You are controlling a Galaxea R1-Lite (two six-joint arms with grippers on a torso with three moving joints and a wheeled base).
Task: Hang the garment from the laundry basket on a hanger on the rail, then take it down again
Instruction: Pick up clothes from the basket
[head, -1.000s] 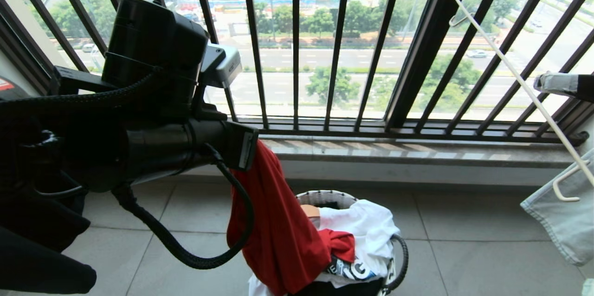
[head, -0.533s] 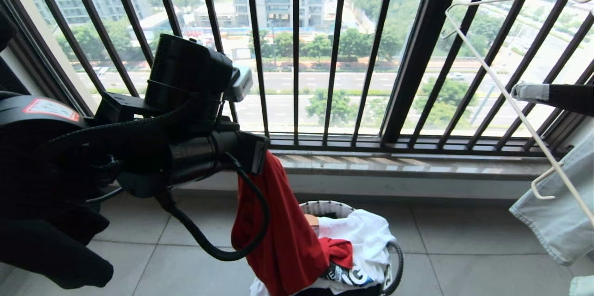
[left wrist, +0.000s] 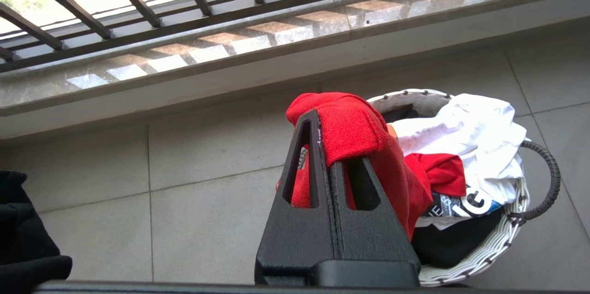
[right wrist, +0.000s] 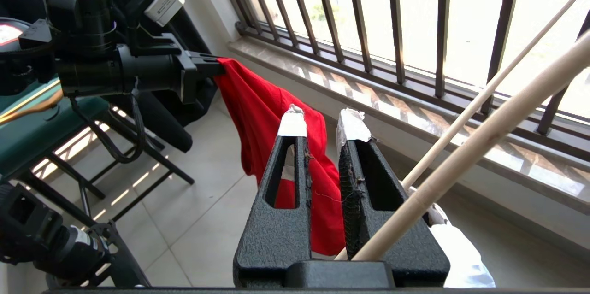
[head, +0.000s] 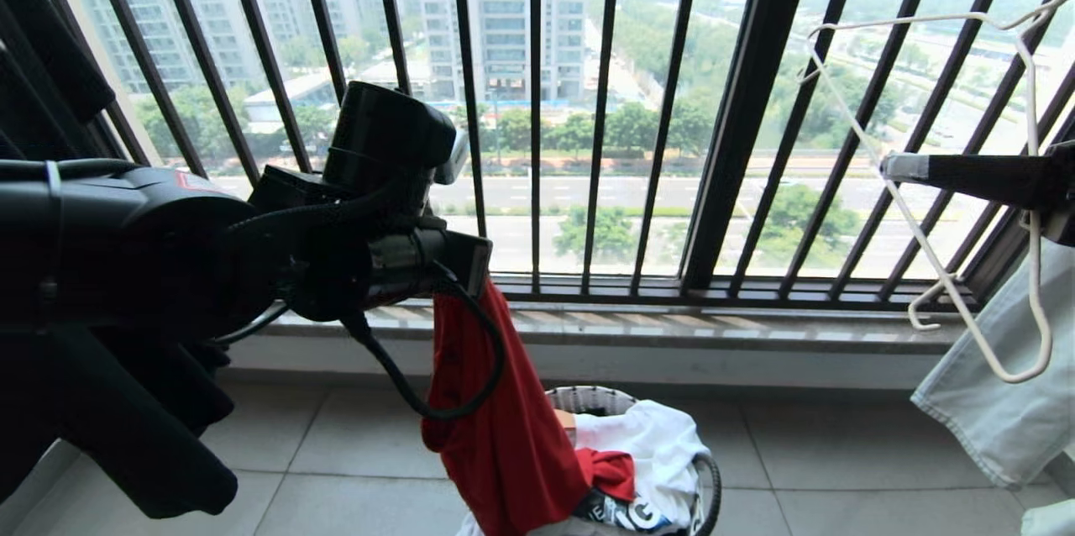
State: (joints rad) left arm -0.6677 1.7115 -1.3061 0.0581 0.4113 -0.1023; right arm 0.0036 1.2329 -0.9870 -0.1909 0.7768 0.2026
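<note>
Change: the head camera has tilted up, so the whole scene sits lower than a second ago; the left arm has stretched further forward too, and about as much of the shirt (head: 495, 435) hangs out of the basket (head: 710, 486) as before.
Left claw (left wrist: 329, 139): pressed together, pinching a fold of the shirt's red cloth; the fold bulges over the fingertips.
Right claw (right wrist: 322, 123): fingers a little apart; the hanger (head: 924, 242) runs across beside the right finger, low near its base. Whether it is truly gripped I cannot tell from these views.
Shirt: slants down to the right from the left claw, its lower end in the basket among the white garment (head: 655, 444) and a black one with pale print.
Key relation: the hanger is well to the right of the shirt, at about the height of the left claw. The right arm carries it, the left arm the shirt, so the two must come together across the middle, as I judge.
Materials: shirt is soft knit, limp and creased; hanger is thin, stiff white wire, a long triangle with small hooked notches; basket is round white mesh with black looped handles.
Surroundings: dark window bars (head: 537, 99), stone sill, grey floor tiles, pale denim (head: 999, 402) hanging at far right.
Rail: not in view.
</note>
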